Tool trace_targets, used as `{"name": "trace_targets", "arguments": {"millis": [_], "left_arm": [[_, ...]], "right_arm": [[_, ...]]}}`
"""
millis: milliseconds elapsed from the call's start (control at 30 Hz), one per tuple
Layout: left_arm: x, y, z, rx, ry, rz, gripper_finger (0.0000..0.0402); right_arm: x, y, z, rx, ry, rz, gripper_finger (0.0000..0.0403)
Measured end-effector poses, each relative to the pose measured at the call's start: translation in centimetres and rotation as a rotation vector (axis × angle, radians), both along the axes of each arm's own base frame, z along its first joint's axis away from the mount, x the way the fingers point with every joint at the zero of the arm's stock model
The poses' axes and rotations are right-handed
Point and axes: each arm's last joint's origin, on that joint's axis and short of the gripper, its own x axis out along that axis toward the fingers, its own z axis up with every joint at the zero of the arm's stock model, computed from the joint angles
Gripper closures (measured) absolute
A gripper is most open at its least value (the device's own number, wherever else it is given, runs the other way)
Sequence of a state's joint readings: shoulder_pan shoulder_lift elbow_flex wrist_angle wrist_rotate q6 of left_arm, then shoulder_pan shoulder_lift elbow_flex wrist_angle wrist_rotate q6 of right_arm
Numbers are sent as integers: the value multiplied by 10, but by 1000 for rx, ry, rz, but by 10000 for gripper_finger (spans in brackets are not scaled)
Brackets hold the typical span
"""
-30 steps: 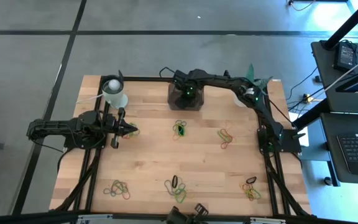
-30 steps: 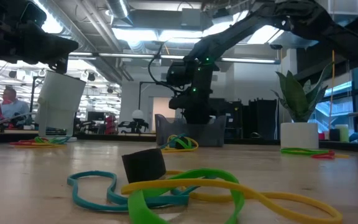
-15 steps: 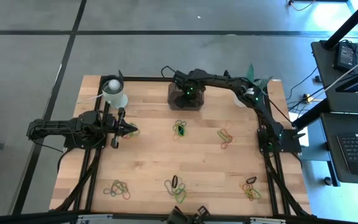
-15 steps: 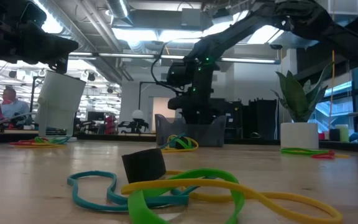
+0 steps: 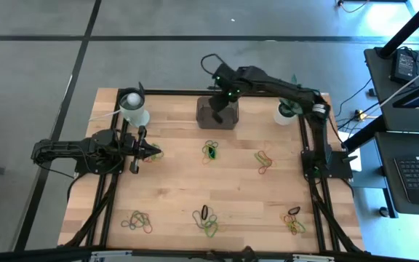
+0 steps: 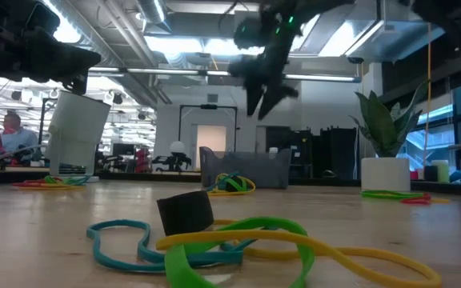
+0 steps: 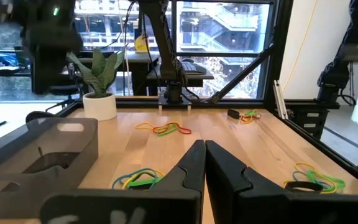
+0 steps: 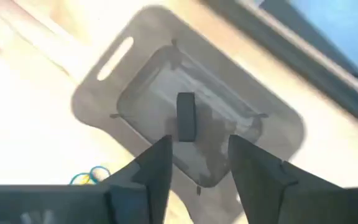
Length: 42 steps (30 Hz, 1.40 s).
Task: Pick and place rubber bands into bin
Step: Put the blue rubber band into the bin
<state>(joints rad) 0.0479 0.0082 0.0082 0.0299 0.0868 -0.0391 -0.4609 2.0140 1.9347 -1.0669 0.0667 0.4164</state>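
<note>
The dark translucent bin point(image 5: 217, 116) stands at the table's far edge, centre. My right gripper point(image 8: 199, 142) hangs open high above it point(image 6: 261, 104), fingers pointing down, touching nothing. In the right wrist view a black rubber band point(image 8: 185, 117) lies on the floor of the bin point(image 8: 104, 93). Rubber band clusters lie on the wood: mid-table point(image 5: 209, 151), right of centre point(image 5: 263, 161), and three near the front edge point(image 5: 137, 220), point(image 5: 206, 218), point(image 5: 293, 220). My left gripper point(image 5: 155, 152) waits shut at the table's left, above a small yellow-green cluster.
A white lamp point(image 5: 134, 109) stands at the far left and a white plant pot point(image 5: 286, 113) at the far right, flanking the bin. In the low view, bands and a black loop point(image 6: 186, 212) lie close to the camera. Bare wood stretches between the clusters.
My right gripper has risen from low inside the bin to well above it, most of the lift coming in the last half second, and the arm has swung back toward the far edge. The left arm and the bands on the table have stayed put.
</note>
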Motion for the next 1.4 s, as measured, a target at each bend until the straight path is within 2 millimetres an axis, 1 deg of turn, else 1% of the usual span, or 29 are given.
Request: {"name": "trace_targets", "arguments": {"millis": [133, 233, 333, 400, 433, 567, 733, 867, 1033, 1200, 1400], "left_arm": [[0, 0, 0, 0, -2, 4, 395], [0, 1, 0, 0, -2, 18, 395], [0, 2, 0, -15, -2, 72, 395], [0, 3, 1, -29, -13, 100, 395], [0, 3, 2, -29, -10, 111, 395], [2, 2, 10, -28, 80, 103, 396], [14, -2, 31, -20, 190, 87, 396], [36, -6, 51, -4, 296, 91, 396], [77, -16, 77, 29, 394, 101, 396], [126, -37, 92, 113, 530, 33, 396], [177, -68, 99, 135, 682, 39, 396]], "right_arm": [[-14, 23, 29, -65, -17, 18, 284], [-26, 44, 39, -86, -26, 47, 319], [-41, 67, 40, -103, -28, 55, 362], [-55, 84, 37, -106, -41, 51, 389], [-62, 93, 35, -100, -52, 49, 395], [-96, 125, 19, -74, -113, 29, 387], [-143, 156, -4, -44, -178, 9, 398], [-176, 173, -19, -6, -214, 9, 396], [-207, 186, -30, 16, -245, 42, 400], [-224, 192, -32, 15, -270, 96, 398], [-230, 193, -28, -38, -273, 204, 399]]}}
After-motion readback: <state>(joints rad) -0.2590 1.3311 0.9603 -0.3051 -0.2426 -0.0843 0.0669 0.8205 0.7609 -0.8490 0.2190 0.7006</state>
